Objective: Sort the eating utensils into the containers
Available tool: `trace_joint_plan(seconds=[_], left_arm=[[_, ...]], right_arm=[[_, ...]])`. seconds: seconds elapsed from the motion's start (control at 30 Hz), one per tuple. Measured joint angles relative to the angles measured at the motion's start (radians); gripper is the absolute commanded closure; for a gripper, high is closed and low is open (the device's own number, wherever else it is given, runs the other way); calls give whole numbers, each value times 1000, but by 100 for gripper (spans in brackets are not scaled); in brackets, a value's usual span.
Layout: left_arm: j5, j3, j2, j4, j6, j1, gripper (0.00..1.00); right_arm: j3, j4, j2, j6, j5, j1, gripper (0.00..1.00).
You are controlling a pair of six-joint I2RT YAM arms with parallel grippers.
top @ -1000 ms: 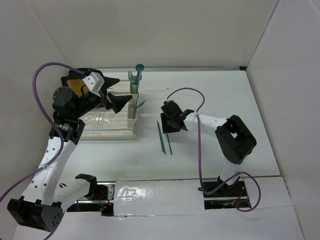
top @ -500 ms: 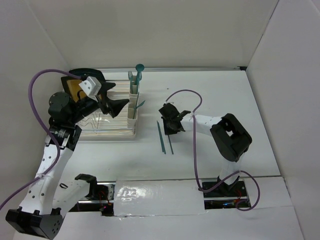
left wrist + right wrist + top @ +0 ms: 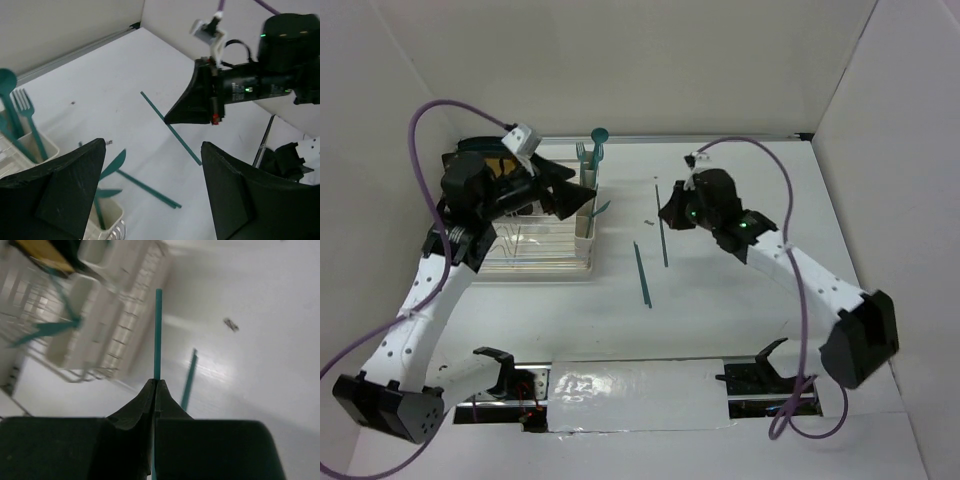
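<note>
My right gripper (image 3: 667, 213) is shut on a slim teal utensil handle (image 3: 663, 245) and holds it above the table; the right wrist view shows the handle (image 3: 158, 335) sticking out past the pinched tips (image 3: 155, 386). Another teal utensil (image 3: 641, 273) lies on the table, and it also shows in the right wrist view (image 3: 189, 380). The cream cups (image 3: 586, 205) stand along the rack's right side, holding a fork (image 3: 27, 112), a spoon (image 3: 7, 90) and a knife (image 3: 112, 162). My left gripper (image 3: 582, 188) is open and empty above the cups, and it shows in its own wrist view (image 3: 150, 200).
A clear wire dish rack (image 3: 535, 248) sits at the left with a yellow-and-black plate (image 3: 480, 165) at its back. A tiny dark speck (image 3: 650, 220) lies on the table. White walls close in on all sides.
My right gripper has taken one of the two teal utensils off the table and lifted it up and away from me. My left gripper has shifted slightly above the cups.
</note>
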Motion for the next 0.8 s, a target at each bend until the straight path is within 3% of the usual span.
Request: trace_joint_plan(seconds=[0.13,0.33,0.6,0.8], left_arm=[[-49,122,118,-18,-79,-88,10],[-194,210,250,-12,-183,-206,12],[-359,245,374,-2,-256,-320,14],[-447,246,383,8,-286,-353,16]], right_arm=[[-4,105,-130,-2,-108,-25,100],[-46,179,-157,6,-229,-29,100],[-49,214,-188,21,-263,-24,100],[-49,234,-224,26,-273,-16,100]])
